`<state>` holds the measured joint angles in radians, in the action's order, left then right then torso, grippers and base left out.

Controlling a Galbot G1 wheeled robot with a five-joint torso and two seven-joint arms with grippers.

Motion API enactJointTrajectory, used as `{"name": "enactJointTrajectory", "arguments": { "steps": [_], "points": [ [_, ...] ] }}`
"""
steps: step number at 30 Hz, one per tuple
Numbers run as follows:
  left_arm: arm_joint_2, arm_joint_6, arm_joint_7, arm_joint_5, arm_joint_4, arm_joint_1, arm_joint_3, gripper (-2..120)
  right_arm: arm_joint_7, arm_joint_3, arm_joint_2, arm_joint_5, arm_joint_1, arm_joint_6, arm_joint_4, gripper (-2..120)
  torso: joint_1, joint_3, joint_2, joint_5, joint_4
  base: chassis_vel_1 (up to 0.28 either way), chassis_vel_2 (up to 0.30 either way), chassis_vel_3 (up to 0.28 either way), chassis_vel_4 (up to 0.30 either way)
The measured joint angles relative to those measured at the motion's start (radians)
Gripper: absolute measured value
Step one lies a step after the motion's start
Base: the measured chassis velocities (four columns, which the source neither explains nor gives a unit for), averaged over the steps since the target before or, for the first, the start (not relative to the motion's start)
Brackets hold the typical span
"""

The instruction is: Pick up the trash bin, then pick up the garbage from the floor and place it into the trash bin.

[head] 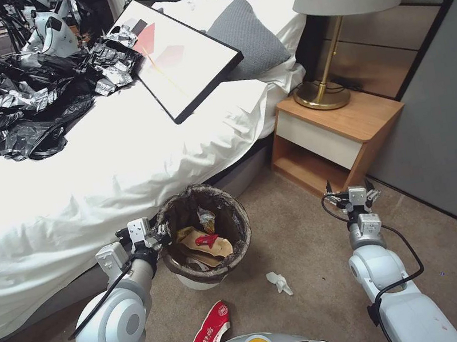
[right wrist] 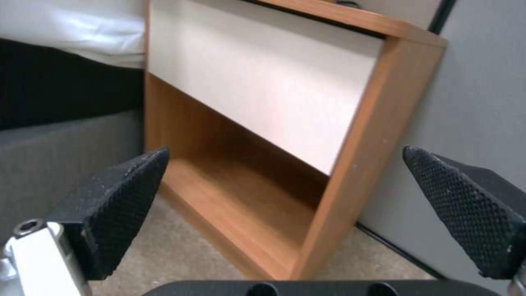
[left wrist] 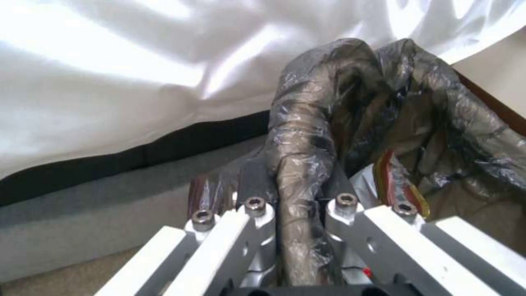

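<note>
The bin [head: 207,238] is sitting low beside the bed [head: 96,174], a small round white tub showing only a sliver of its base under a crinkled dark liner [left wrist: 307,135] folded over the rim. The left gripper [head: 161,236] is pinching that rim on the bin's left side, its fingers [left wrist: 257,181] pressed together on the bunched liner. Inside, a tan paper bag [head: 208,246] is lying across the middle with a red scrap [head: 207,239] on top and a shiny wrapper [head: 207,218] standing behind it.

On the carpet just before the bin, a white tissue [head: 280,282] and a red-and-white wrapper [head: 210,329] are lying apart from each other.

The right gripper [head: 349,188] is hovering near the nightstand [head: 338,136], its black fingers [right wrist: 118,205] spread wide and holding nothing.
</note>
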<state>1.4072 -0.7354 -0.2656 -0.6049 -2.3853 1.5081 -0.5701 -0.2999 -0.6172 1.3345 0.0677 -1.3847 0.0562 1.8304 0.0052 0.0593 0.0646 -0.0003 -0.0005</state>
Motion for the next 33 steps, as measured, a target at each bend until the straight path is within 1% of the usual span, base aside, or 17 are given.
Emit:
{"name": "enactJointTrajectory", "arguments": {
  "steps": [12, 25, 31, 32, 33],
  "points": [
    [0.005, 0.0, 0.005, 0.004, -0.001, -0.001, -0.002, 5, 0.003, -0.002, -0.018, 0.013, 0.006, -0.003, 0.007, 100, 0.0, 0.0, 0.0, 0.0003, 0.0, 0.027, 0.031, 0.029, 0.031],
    [0.004, 0.0, 0.009, 0.004, 0.007, -0.009, 0.0, 5, 0.002, 0.002, -0.009, 0.016, 0.009, 0.009, 0.022, 100, 0.0, 0.0, 0.0, 0.0003, 0.0, 0.048, 0.053, 0.054, 0.055],
    [0.007, 0.0, 0.013, 0.015, 0.008, -0.007, 0.001, 5, 0.003, 0.003, -0.008, 0.016, 0.0, 0.012, 0.024, 100, 0.0, 0.0, 0.0, 0.0003, 0.0, 0.0, 0.0, 0.0, 0.0],
    [0.007, 0.0, 0.023, 0.041, 0.011, -0.005, -0.002, 5, 0.012, 0.011, -0.012, 0.026, -0.008, 0.054, 0.037, 100, 0.0, 0.0, 0.0, 0.0003, 0.0002, 0.0, 0.0, 0.0, 0.0],
    [0.006, 0.0, 0.032, 0.056, 0.012, -0.002, -0.003, 5, 0.021, 0.026, -0.025, 0.057, -0.018, 0.144, 0.056, 100, 0.0, 0.0, 0.0, 0.0003, 0.0003, 0.0, 0.0, 0.0, 0.0]
  ]
}}
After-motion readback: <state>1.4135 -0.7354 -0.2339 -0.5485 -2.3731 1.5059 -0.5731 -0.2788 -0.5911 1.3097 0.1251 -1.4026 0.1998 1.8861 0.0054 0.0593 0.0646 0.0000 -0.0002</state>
